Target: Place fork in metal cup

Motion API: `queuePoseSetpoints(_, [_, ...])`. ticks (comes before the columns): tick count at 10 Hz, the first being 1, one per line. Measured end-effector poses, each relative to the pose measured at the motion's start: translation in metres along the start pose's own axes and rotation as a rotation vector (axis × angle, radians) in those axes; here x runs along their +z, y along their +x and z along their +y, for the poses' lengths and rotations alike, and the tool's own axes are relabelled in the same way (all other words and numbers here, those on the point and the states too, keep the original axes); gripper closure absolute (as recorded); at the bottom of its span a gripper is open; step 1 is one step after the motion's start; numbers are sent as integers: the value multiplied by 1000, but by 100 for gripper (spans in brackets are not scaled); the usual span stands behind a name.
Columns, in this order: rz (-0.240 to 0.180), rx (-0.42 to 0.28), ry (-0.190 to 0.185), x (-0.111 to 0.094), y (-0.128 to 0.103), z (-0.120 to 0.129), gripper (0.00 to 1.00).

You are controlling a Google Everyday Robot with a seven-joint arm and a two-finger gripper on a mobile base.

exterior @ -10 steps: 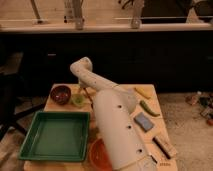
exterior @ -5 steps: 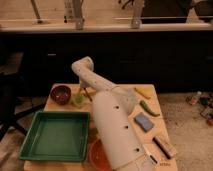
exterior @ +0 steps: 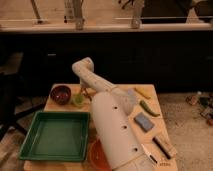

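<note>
Hand [exterior: 85,93]: upper left of centre, low over your tabletop [exterior: 155,131], just right of the small green cup [exterior: 77,100] and red bowl [exterior: 61,94]; fingers spread, grasping nothing. Fork, metal cup: you cannot make them out. Green tray [exterior: 55,135]: lower left.

Fork and metal cup: can't make out either, nothing identifiable at gripper [exterior: 85,93], which hangs just beside green cup [exterior: 78,100] at table's [exterior: 156,125] far side.
</note>
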Motion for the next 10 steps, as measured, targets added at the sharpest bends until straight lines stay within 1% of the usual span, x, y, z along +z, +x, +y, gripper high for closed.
queuePoseSetpoints(2, [-10,-4,-5,3,0,1,20])
queuePoseSetpoints(3, [-14,-8,-8,4,0,1,22])
queuePoseSetpoints(4, [-16,-10,-9,4,-1,1,28])
queuePoseSetpoints(5, [-16,-12,-5,4,-1,1,36])
queuePoseSetpoints(6, [-17,-16,-7,4,-1,1,48])
queuePoseSetpoints(8, [-16,-19,-5,3,-1,-1,65])
queuePoseSetpoints(10, [-15,-22,-5,-1,-1,-2,88])
